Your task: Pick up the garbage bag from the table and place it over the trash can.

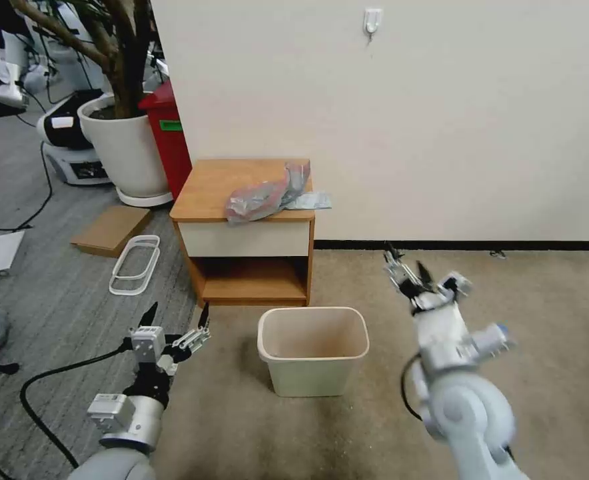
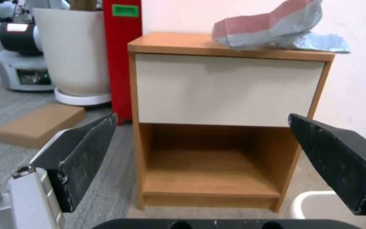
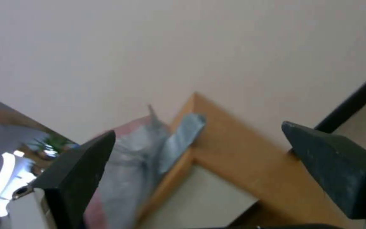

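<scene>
Garbage bag (image 1: 268,195) lies crumpled on the table (image 1: 208,193), overhanging its right front corner. Right claw (image 1: 411,270), spread and empty, is nearer, facing it; left claw (image 1: 178,320) spread, low.

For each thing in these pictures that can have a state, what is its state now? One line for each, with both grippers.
garbage bag: crumpled, lying on the table top, one end hanging past the edge.
table: drawer shut, lower shelf open.
trash can: upright on the floor, no bag in it.
left gripper: open, holding nothing, low beside the table.
right gripper: open, holding nothing, pointed toward the table.
</scene>
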Tool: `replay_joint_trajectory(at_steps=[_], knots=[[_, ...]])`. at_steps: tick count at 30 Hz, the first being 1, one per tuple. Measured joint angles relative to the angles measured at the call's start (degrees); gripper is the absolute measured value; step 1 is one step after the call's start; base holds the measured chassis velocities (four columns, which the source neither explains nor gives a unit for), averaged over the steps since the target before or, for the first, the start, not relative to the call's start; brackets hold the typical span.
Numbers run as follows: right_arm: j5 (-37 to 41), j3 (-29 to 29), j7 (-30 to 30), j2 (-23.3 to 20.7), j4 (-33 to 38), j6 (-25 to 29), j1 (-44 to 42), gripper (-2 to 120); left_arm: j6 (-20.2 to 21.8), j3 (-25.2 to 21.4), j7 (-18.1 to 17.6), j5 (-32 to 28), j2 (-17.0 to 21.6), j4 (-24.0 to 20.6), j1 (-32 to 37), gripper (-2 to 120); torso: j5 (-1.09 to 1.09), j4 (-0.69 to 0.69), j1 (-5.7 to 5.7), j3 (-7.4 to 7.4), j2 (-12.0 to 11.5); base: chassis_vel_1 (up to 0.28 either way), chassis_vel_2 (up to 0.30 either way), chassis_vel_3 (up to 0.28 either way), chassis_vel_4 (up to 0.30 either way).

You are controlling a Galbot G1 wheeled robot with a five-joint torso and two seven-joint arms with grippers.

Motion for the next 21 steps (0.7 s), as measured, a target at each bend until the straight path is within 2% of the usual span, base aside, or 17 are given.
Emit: replay_joint_trajectory(at_steps=[1, 2, 4, 6, 11, 16, 20, 21], knots=[[4.7, -0.3, 2.1, 0.2, -1.0, 0.0, 2.1, 100, -0.3, -0.1, 0.1, 0.0, -0.1, 0.0, 0.2, 100, 0.0, 0.0, 0.0, 0.0, 0.0, 0.0, 0.0, 0.0, 0.0], [4.7, -0.3, 2.1, 0.2, -1.0, 0.0, 2.1, 100, -0.3, -0.1, 0.1, 0.0, -0.1, 0.0, 0.2, 100, 0.0, 0.0, 0.0, 0.0, 0.0, 0.0, 0.0, 0.0, 0.0], [13.3, -0.7, 6.1, 0.9, -3.5, -0.1, 6.3, 99, -0.8, -0.2, 0.6, 0.0, -0.4, 0.0, 0.6, 100, 0.0, 0.0, 0.0, 0.0, 0.0, 0.0, 0.0, 0.0, 0.0], [18.1, -1.1, 8.2, 1.9, -5.9, -0.1, 9.5, 99, -1.3, -0.5, 1.0, 0.1, -0.7, 0.0, 1.0, 100, 0.0, 0.0, 0.0, 0.0, 0.0, 0.0, 0.0, 0.0, 0.0], [24.0, -2.0, 10.4, 4.1, -11.3, 0.0, 15.7, 99, -1.8, -1.3, 1.2, 0.3, -1.5, -0.4, 2.1, 100, 0.0, 0.0, 0.0, 0.0, 0.0, 0.0, 0.0, 0.0, 0.0], [26.5, -2.6, 11.0, 5.4, -16.4, 0.1, 21.1, 98, -2.0, -2.3, 1.2, 0.5, -2.3, -1.2, 3.1, 100, -0.01, -0.01, 0.0, 0.0, 0.0, 0.0, 0.0, 0.0, 0.0], [27.5, -4.2, 11.0, 6.1, -25.7, 0.2, 28.1, 96, -2.0, -3.8, 1.1, 0.5, -3.4, -2.2, 4.4, 100, 0.0, 0.0, -0.01, 0.0, 0.0, 0.0, 0.0, 0.0, 0.0], [27.5, -4.2, 11.0, 6.1, -25.7, 0.2, 28.1, 96, -2.0, -3.8, 1.1, 0.5, -3.4, -2.2, 4.4, 100, 0.0, 0.0, -0.01, 0.0, 0.0, 0.0, 0.0, 0.0, 0.0]])
